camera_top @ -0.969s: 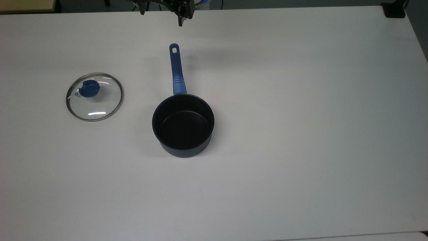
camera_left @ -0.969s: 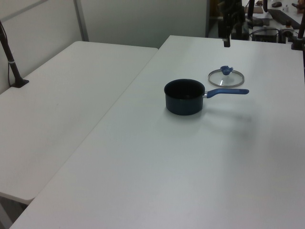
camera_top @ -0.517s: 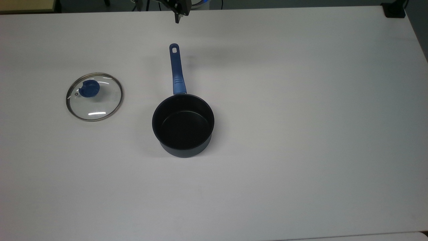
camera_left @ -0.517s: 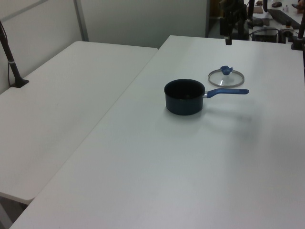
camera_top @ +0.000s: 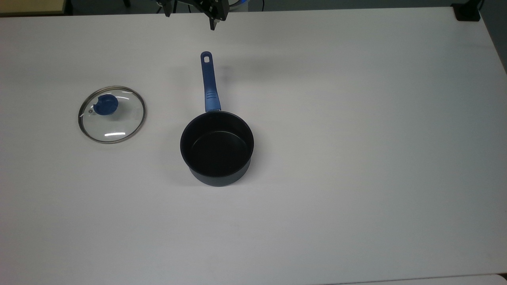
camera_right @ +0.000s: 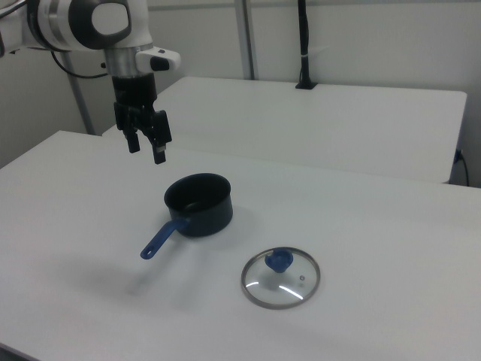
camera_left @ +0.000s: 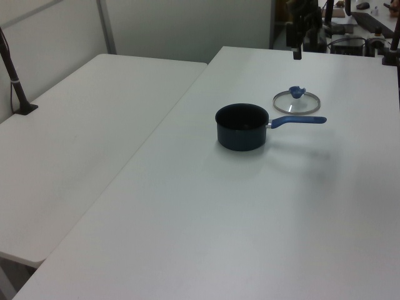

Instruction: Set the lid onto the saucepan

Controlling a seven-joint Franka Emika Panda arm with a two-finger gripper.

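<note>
The saucepan (camera_top: 217,148) stands upright on the white table (camera_top: 356,158), its blue handle (camera_top: 209,81) pointing to the top view's upper edge. The glass lid (camera_top: 112,114) lies flat on the table to the top view's left of the pan, blue knob up, apart from it. In the right view the lid (camera_right: 280,277) is nearer the camera than the saucepan (camera_right: 198,204). My gripper (camera_right: 145,149) hangs open and empty in the air beyond the handle's end, well above the table; it sits at the top view's upper edge (camera_top: 191,19). The left view shows saucepan (camera_left: 241,127), lid (camera_left: 297,102) and gripper (camera_left: 297,51).
A second white table (camera_left: 94,125) adjoins this one along a seam. A black post (camera_right: 303,45) is clamped to its far edge. A black block (camera_top: 467,12) sits at the top view's upper right corner. A cluttered desk (camera_left: 356,25) lies behind the gripper in the left view.
The gripper shifted slightly toward the top view's upper edge half a second ago and has come back to about where it was. Lid and saucepan have not moved.
</note>
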